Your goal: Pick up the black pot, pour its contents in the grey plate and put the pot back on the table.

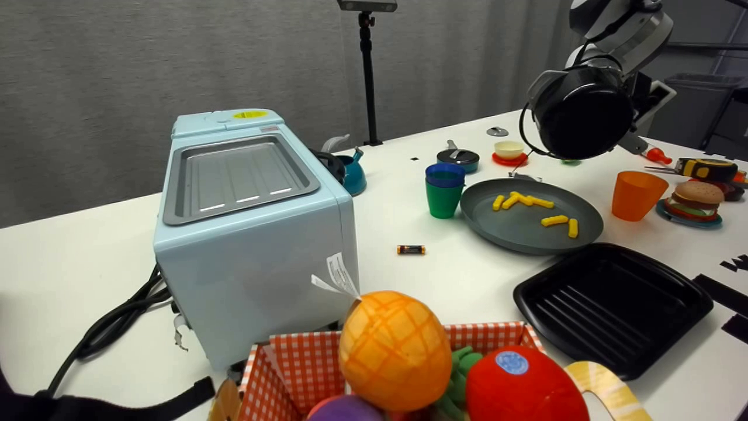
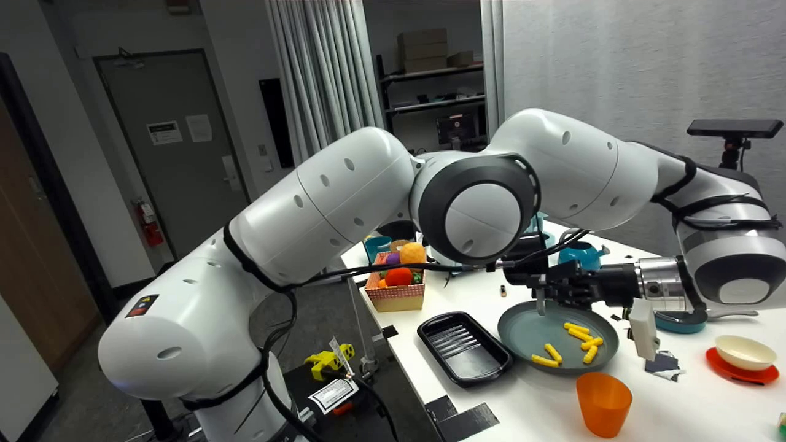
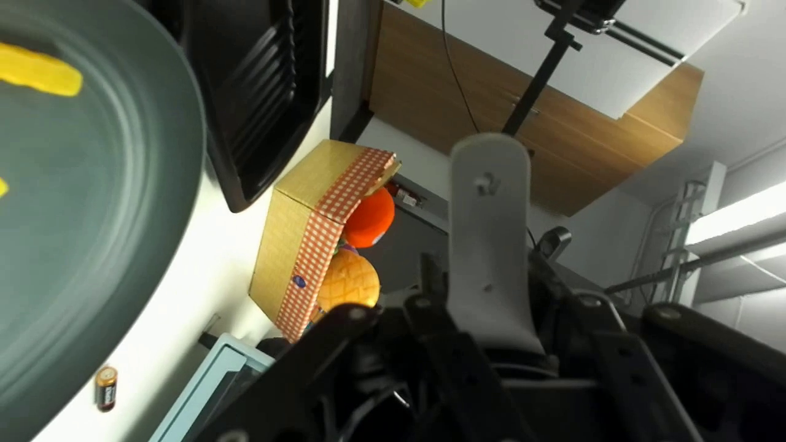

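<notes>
The black pot (image 1: 592, 120) is held up in the air above the grey plate (image 1: 497, 231), tipped on its side with a round black face toward the camera. In an exterior view the pot (image 2: 523, 267) shows partly behind cables and the gripper. My gripper (image 2: 543, 285) is shut on the pot; a grey handle (image 3: 489, 202) shows between its fingers in the wrist view. The pot's inside is not visible. The yellow sticks (image 1: 520, 199) lie spread in the plate in both exterior views. The white table (image 1: 403, 280) is below.
The black ridged tray (image 1: 613, 304) stands next to the plate. The blue and green cups (image 1: 444, 199), the orange cup (image 1: 637, 196), a battery (image 1: 411, 249) and the teal pan (image 1: 459, 159) are around it. The light blue oven (image 1: 257, 280) and toy basket (image 1: 304, 362) stand farther along.
</notes>
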